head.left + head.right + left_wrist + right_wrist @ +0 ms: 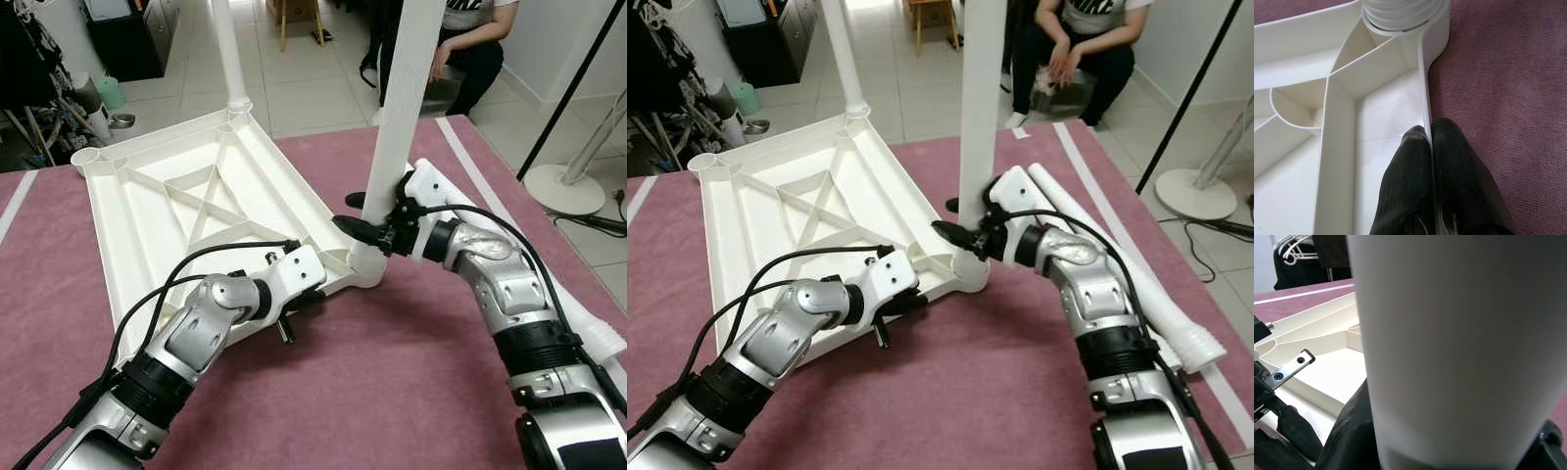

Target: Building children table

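Fingers of the left gripper (1430, 181) pinch the thin rim of the white tabletop (157, 211), which lies upside down on the maroon bench (392, 392). Right gripper (377, 230) fingers clamp the upright white leg (402, 117), low down, just above the corner socket (364, 266) beside the left fingers. Another leg (227, 49) stands in the far corner; a spare leg (1117, 259) lies on the bench beside the right arm. Judgement: seating the leg. Keep it vertical, twist and press straight down, left fingers bracing the tabletop so it doesn't slide. A person (1083, 39) sits beyond.
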You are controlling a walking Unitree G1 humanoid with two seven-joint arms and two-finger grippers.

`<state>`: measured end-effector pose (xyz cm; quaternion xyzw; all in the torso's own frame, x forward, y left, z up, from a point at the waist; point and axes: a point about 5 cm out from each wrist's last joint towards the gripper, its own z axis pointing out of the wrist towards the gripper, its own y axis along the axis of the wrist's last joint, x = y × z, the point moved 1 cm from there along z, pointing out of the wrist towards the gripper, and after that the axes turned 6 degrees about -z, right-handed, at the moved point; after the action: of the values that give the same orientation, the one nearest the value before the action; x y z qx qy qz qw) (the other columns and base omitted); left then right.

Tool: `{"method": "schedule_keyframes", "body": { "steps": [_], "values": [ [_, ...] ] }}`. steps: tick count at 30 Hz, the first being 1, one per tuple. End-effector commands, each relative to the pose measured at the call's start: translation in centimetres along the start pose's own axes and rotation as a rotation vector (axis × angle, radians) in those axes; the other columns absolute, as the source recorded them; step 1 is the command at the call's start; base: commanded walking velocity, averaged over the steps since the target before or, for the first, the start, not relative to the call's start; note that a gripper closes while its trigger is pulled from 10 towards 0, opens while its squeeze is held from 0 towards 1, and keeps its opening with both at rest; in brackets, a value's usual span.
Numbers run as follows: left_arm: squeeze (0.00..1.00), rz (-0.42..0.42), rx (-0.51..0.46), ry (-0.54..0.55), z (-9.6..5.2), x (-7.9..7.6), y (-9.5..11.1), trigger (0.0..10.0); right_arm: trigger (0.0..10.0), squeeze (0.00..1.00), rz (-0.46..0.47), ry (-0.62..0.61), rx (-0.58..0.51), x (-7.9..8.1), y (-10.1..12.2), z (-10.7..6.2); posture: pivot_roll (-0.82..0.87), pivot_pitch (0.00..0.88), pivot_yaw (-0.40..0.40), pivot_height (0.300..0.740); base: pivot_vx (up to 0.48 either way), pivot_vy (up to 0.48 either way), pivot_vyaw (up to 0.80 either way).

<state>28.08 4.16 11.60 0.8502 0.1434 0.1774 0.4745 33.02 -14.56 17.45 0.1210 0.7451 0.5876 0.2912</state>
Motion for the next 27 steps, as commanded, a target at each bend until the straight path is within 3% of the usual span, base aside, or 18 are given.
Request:
{"method": "schedule_keyframes", "body": {
  "steps": [1, 6, 9, 12, 13, 16, 27],
  "values": [
    [0.00, 0.002, 0.026, 0.037, -0.6, 0.4, -0.6, 0.0, 10.0, 0.00, 0.114, 0.047, 0.158, 1.4, -4.1, -0.1, -0.01, 0.000, 0.121, 0.740, 0.000, 0.000, 0.00],
    [0.00, 0.002, 0.028, 0.036, -0.6, 0.3, -0.7, 0.0, 10.0, 0.00, 0.133, 0.016, 0.180, 1.2, -4.6, 0.1, -0.01, 0.000, 0.124, 0.740, 0.000, 0.000, 0.00],
    [0.00, 0.002, 0.027, 0.034, -0.6, 0.3, -0.6, 0.0, 10.0, 0.00, 0.158, -0.129, 0.236, 0.9, -5.7, 0.5, -0.01, 0.000, 0.125, 0.740, 0.000, 0.000, 0.00],
    [0.00, 0.002, 0.027, 0.034, -0.6, 0.3, -0.6, 0.0, 10.0, 0.00, 0.158, -0.129, 0.236, 0.9, -5.7, 0.5, -0.01, 0.000, 0.125, 0.740, 0.000, 0.000, 0.00],
    [0.00, 0.000, 0.025, 0.034, -0.5, 0.3, -0.6, 0.0, 10.0, 0.00, 0.168, -0.255, 0.251, 1.0, -6.3, 0.9, -0.01, 0.001, 0.124, 0.740, 0.000, 0.000, 0.00],
    [0.00, -0.001, 0.025, 0.033, -0.5, 0.3, -0.6, 0.0, 10.0, 0.00, 0.169, -0.330, 0.247, 1.2, -6.5, 1.1, -0.01, 0.001, 0.124, 0.740, 0.000, 0.000, 0.00],
    [0.00, 0.000, 0.027, 0.040, -0.5, 0.5, -0.6, 0.0, 10.0, 0.00, 0.084, -0.413, 0.247, 3.3, -6.9, 1.5, -0.02, 0.001, 0.123, 0.740, 0.000, 0.000, 0.00]
  ]
}}
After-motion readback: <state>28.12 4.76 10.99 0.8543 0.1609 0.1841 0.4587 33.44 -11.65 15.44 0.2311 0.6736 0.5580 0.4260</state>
